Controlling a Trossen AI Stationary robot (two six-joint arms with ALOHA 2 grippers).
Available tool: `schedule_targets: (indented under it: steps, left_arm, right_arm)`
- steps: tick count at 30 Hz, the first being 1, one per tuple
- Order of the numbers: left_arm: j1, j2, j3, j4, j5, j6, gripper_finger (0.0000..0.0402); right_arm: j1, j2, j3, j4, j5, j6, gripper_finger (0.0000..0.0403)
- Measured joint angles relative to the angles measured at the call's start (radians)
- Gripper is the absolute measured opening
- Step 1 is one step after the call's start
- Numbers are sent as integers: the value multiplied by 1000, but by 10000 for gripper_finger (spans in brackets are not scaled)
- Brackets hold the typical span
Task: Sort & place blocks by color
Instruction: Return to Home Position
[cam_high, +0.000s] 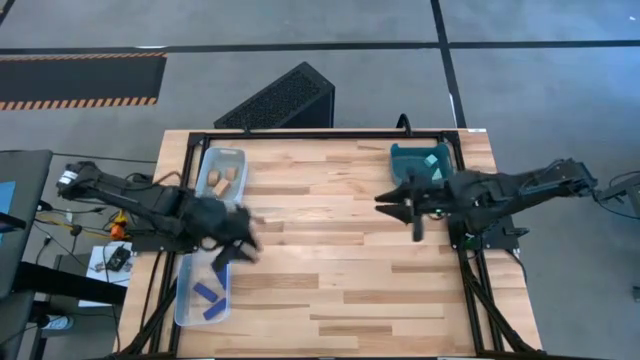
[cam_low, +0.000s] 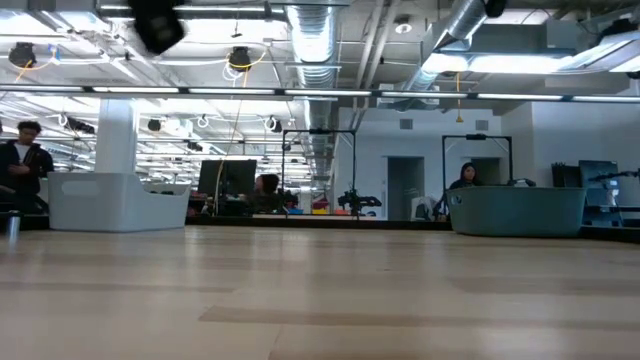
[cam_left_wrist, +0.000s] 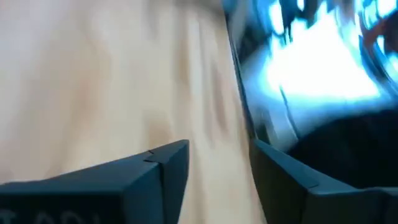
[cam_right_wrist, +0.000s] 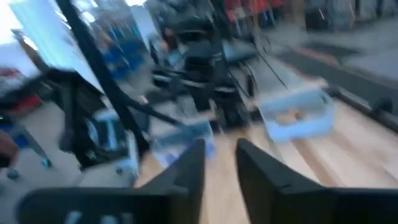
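Hovering above the table (cam_high: 330, 270), left end effector (cam_high: 240, 247) and right end effector (cam_high: 411, 208), both splayed, empty.

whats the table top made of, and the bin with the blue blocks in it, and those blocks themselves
Table top: looks like solid wood, with pale planks joined side by side, visible grain and seams, and a matte finish. Bin: seemingly clear plastic, since the wood shows through its walls. Blue blocks: opaque and an even dark blue. They could be painted wood or plastic; the look leaves that open.
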Motion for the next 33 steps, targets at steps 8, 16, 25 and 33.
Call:
schedule_targets:
  steps: [8,16,25,33]
  left_arm:
    - [212,-8,61,576,-467,283,96]
    - [259,-115,13,458,-329,332,20]
    - [260,-300,-176,469,-380,397,11]
    - [260,-413,-303,449,-558,360,2]
  right_arm:
    - [-13,-208,-69,-33,11,-128,9]
    - [43,-358,-70,-79,-118,-275,5]
    - [116,-422,-204,-64,-16,-343,4]
    - [59,-481,-317,46,-40,-375,3]
